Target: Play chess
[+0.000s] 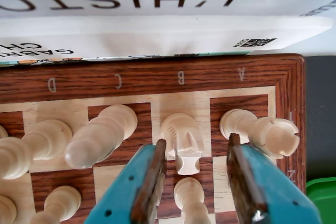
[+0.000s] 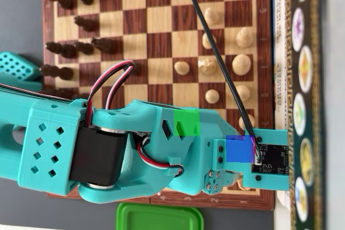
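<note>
1. The chessboard [image 1: 157,72] lies beneath the tool [image 1: 197,153].
2. The tool, jaws spread and holding nothing, straddles the white knight [image 1: 182,139].
3. Risk: a finger could topple the crowding rook [image 1: 265,132] or bishop [image 1: 100,135].

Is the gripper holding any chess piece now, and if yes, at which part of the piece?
Nothing is held. The gripper is open, its jaws standing on either side of the white knight on file B, and neither jaw presses it.
</note>
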Robot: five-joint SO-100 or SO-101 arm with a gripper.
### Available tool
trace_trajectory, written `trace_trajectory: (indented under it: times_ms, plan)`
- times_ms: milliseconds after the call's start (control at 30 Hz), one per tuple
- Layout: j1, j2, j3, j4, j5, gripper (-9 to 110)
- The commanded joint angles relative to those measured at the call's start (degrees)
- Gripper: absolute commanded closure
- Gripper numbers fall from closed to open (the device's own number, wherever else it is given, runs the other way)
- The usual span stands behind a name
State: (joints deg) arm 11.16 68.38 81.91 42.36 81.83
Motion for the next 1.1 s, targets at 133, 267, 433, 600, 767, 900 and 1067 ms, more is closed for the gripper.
trace_trajectory:
  times_ms: [133, 267, 433, 600, 767, 900, 1067]
  plan:
    - [-0.4, -0.6, -4.0, -1.8, 0.3, 85]
    - [-0.2, -0.6, -4.0, -1.8, 0.3, 86]
    - [-0.2, -0.6, -4.0, -1.8, 0.0, 98]
    - [-0.1, -0.6, -4.0, -1.8, -0.1, 100]
    - [0.6, -0.5, -4.0, -1.2, -0.4, 100]
    - [1.2, -0.4, -4.0, -1.2, -0.4, 100]
    - [1.5, 2.5, -3.9, -1.0, -0.4, 100]
